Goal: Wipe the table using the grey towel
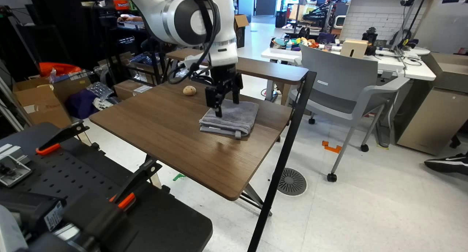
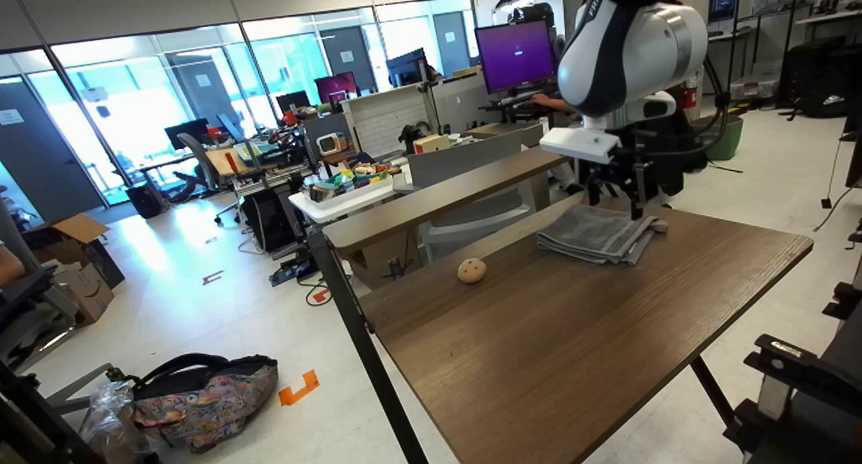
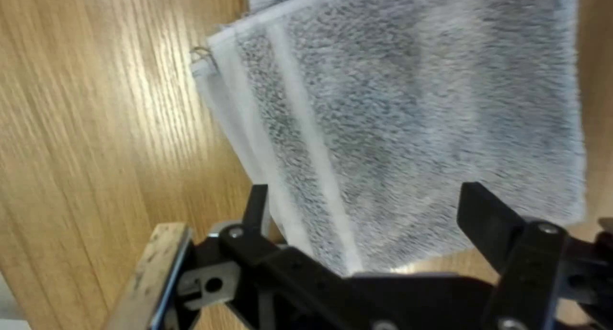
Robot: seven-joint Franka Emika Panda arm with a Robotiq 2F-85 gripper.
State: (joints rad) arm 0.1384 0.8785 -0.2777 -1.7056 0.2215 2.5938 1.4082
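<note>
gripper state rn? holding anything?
Gripper: open, jaws wide apart, holding nothing; the grey towel is not gripped.

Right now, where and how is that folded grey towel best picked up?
From above, I'd say, pinching the banded edge of the grey towel: it lies low and folded on the wood-grain table, so a sideways approach might just push it.
</note>
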